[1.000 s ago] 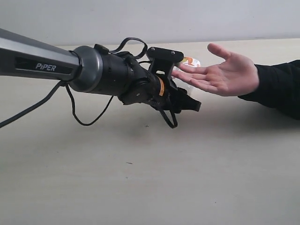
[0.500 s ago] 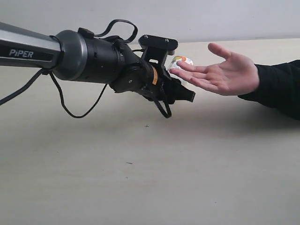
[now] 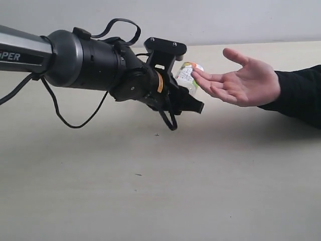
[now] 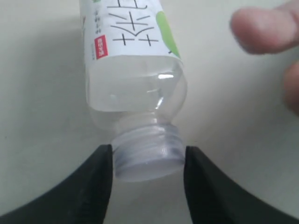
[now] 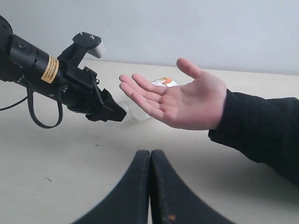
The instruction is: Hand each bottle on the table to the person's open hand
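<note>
Left fingers pinched the whitish bottle by its cap, aloft above the table, just beside the fingertips of the person's open hand. Right fingers were pressed together. Risk: the hold was on the cap only, so the body could swing or slip; release short of the palm would drop it. Could not tell whether bottle touched hand. Bottle's base was cut off in the left wrist view; no other bottles were seen.
</note>
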{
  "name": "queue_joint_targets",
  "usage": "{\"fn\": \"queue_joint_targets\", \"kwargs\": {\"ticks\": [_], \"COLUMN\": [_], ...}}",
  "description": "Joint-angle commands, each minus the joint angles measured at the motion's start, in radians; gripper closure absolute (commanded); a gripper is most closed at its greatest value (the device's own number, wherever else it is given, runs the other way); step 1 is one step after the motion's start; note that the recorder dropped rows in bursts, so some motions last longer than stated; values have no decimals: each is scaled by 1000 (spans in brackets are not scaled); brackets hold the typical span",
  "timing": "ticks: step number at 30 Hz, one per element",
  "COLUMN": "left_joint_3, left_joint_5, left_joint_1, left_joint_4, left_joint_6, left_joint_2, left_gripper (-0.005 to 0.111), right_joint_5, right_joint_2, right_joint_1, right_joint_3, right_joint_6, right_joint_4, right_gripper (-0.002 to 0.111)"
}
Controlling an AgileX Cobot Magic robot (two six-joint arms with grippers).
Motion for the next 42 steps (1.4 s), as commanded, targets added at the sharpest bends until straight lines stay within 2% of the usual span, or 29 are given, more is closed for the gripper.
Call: {"fn": "queue_joint_targets", "kwargs": {"ticks": [1, 32, 42], "left_joint_3": [60, 74, 74], "left_joint_5": [-62, -104, -103], "left_joint_1": [12, 13, 43], "left_joint_4": [2, -9, -8], "left_joint_6": [3, 2, -2], "left_joint_2": [-12, 51, -19], "left_gripper": [107, 107, 107], "right_joint_5": [-8, -8, -8], "right_joint_2": [-4, -4, -4], "right_joint_1": [1, 1, 1], "right_joint_3": [2, 2, 2], "right_joint_6": [-2, -2, -4], "right_joint_4": [-5, -5, -5], "right_gripper": [108, 108, 108]}}
